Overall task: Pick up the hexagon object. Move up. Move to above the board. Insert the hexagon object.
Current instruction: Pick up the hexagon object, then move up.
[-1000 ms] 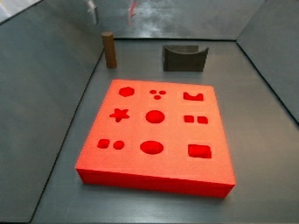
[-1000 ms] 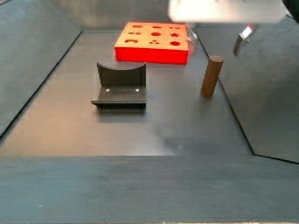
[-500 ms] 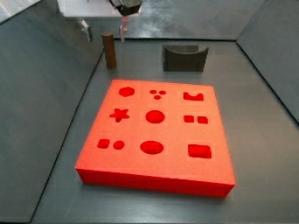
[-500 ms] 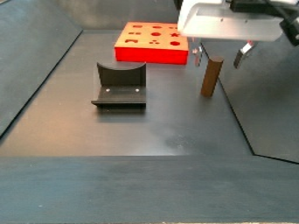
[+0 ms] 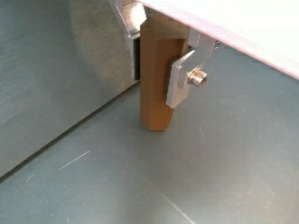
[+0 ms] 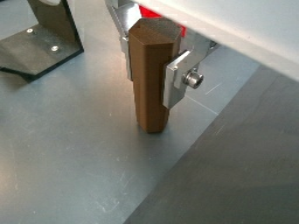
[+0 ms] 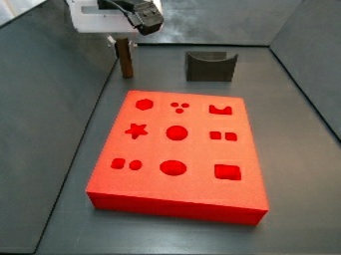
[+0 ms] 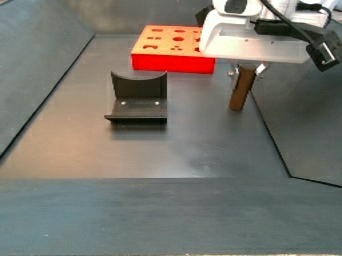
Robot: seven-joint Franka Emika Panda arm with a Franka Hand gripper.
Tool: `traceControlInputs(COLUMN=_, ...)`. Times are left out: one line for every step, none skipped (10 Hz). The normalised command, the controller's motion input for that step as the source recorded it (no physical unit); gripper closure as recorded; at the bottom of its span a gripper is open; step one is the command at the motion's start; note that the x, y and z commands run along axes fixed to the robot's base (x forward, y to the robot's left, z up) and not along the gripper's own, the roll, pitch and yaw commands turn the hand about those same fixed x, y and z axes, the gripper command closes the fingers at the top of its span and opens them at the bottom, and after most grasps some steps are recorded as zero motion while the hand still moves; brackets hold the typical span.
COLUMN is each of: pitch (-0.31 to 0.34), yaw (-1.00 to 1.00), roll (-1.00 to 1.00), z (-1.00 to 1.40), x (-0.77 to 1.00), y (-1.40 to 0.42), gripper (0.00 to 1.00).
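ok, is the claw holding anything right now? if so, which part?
The claw straddles the upper part of the hexagon object, fingers on opposite sides. The peg stands on the floor; the pads are clamped on it.

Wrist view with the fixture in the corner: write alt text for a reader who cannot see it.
The gripper straddles the upright brown hexagon object, a silver finger against its side, while the peg's base still stands on the grey floor. The dark fixture sits in a far corner, and a sliver of the red board shows behind the gripper.
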Motion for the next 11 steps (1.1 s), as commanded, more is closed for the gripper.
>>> traceControlInputs(pitch=0.000, yaw=0.00, roll=0.00, z=0.00, x=0.00, y=0.00, gripper=1.00)
traceControlInputs(pitch=0.000, yaw=0.00, roll=0.00, z=0.00, x=0.00, y=0.00, gripper=1.00)
traceControlInputs(pitch=0.000, yaw=0.00, roll=0.00, z=0.00, x=0.00, y=0.00, gripper=1.00)
traceControlInputs(pitch=0.000, yaw=0.00, roll=0.00, z=0.00, x=0.00, y=0.00, gripper=1.00)
traceControlInputs(pitch=0.000, yaw=0.00, roll=0.00, z=0.00, x=0.00, y=0.00, gripper=1.00)
traceControlInputs(pitch=0.000, yaw=0.00, roll=0.00, z=0.00, x=0.00, y=0.00, gripper=1.00)
traceControlInputs(pitch=0.000, yaw=0.00, roll=0.00, z=0.00, x=0.00, y=0.00, gripper=1.00)
traceControlInputs(pitch=0.000, yaw=0.00, roll=0.00, z=0.00, x=0.00, y=0.00, gripper=1.00)
traceControlInputs(pitch=0.000, yaw=0.00, roll=0.00, z=0.83, x=0.00, y=0.00, gripper=1.00)
traceControlInputs(pitch=0.006, yaw=-0.04, roll=0.00, z=0.84, x=-0.05, y=0.03, gripper=1.00)
traceControlInputs(pitch=0.031, yaw=-0.04, roll=0.01, z=0.74, x=-0.09, y=0.03, gripper=1.00)
